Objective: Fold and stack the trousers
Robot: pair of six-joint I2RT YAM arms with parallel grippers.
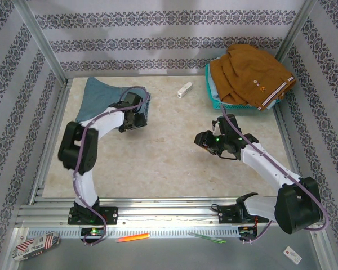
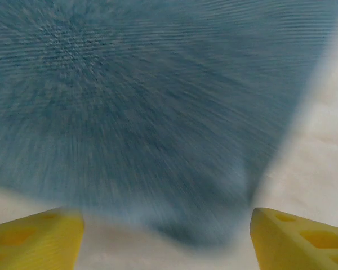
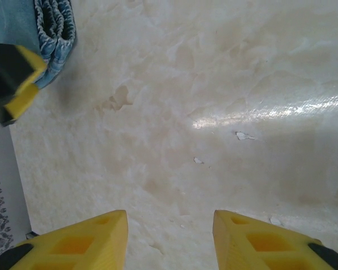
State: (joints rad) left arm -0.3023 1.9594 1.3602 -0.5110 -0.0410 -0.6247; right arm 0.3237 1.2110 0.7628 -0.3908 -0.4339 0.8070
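The trousers [image 1: 103, 97] are light blue denim, lying folded at the far left of the table. My left gripper [image 1: 133, 120] hovers at their right edge. In the left wrist view the denim [image 2: 146, 95] is blurred and spreads just ahead of the left gripper [image 2: 168, 228], whose yellow fingers stand wide apart with nothing between them. My right gripper [image 1: 203, 140] is open over bare table right of centre. Its wrist view has the right gripper [image 3: 170, 225] above the marbled tabletop, with the trousers' folded edge [image 3: 55, 25] at the top left beside the left arm's yellow finger [image 3: 23, 79].
A teal basket [image 1: 213, 101] at the back right holds a brown garment [image 1: 248, 73] that spills over its rim. A small white object [image 1: 184, 89] lies near the back middle. Metal frame rails [image 1: 53, 140] border the table, and patterned walls close it in.
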